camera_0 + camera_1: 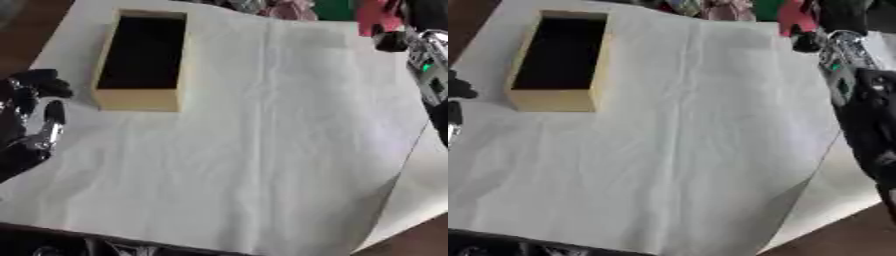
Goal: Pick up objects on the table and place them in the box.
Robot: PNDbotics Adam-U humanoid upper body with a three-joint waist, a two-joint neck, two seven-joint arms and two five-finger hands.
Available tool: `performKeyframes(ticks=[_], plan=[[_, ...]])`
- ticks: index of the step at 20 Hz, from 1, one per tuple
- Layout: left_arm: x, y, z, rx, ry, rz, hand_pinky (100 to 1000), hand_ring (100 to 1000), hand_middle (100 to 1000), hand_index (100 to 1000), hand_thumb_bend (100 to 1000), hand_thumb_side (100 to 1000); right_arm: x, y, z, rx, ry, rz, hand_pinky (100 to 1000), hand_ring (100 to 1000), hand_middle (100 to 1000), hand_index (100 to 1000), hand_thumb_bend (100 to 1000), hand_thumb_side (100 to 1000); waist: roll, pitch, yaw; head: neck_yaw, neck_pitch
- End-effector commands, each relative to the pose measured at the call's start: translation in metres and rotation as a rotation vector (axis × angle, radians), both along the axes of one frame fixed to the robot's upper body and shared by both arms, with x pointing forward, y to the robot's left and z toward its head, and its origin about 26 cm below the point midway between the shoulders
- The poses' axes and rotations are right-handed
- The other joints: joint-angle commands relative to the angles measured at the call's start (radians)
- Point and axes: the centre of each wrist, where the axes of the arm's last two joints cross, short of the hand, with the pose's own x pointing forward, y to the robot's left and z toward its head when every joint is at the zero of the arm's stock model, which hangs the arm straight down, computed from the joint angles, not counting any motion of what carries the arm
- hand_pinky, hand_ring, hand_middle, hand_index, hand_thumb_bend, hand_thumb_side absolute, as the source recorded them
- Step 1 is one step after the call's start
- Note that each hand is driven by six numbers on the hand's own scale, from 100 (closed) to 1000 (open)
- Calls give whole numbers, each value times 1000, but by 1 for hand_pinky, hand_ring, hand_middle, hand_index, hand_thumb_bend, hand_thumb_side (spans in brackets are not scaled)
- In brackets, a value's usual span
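A light wooden box [138, 99] with a dark inside stands upright at the far left of the white cloth [262, 150]; I cannot see anything in it. Several colourful objects, among them a pink one [293, 10], lie along the far edge. My right arm [837, 70] comes in from the upper right, and its hand [808, 42] is holding up a red object, mostly hidden. My left hand [35, 120] rests open at the left edge, fingers pointing right, apart from the box.
The cloth's right edge [815, 165] runs diagonally, with a paler surface [424, 185] and brown tabletop beyond it. A dark strip [87, 245] lies along the near edge.
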Motion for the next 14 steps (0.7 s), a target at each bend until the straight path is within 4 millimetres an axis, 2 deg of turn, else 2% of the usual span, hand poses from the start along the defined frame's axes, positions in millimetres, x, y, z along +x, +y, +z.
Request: performKeyframes(ticks=[1, 7, 14], plan=[[-2, 2, 7, 17, -20, -8, 1000, 722, 668, 813, 100, 138, -5, 4, 34, -39, -76, 45, 656, 693, 453, 520, 268, 100, 2, -26, 0, 0, 4], [-2, 1, 7, 17, -17, -14, 1000, 723, 668, 813, 100, 135, -7, 39, 49, -65, -106, 162, 658, 687, 453, 519, 268, 100, 0, -32, 4, -5, 0], [-1, -2, 8, 16, -20, -30, 1000, 724, 668, 813, 100, 135, -6, 87, 54, -79, -106, 302, 656, 694, 453, 521, 249, 100, -3, -31, 17, -16, -6]])
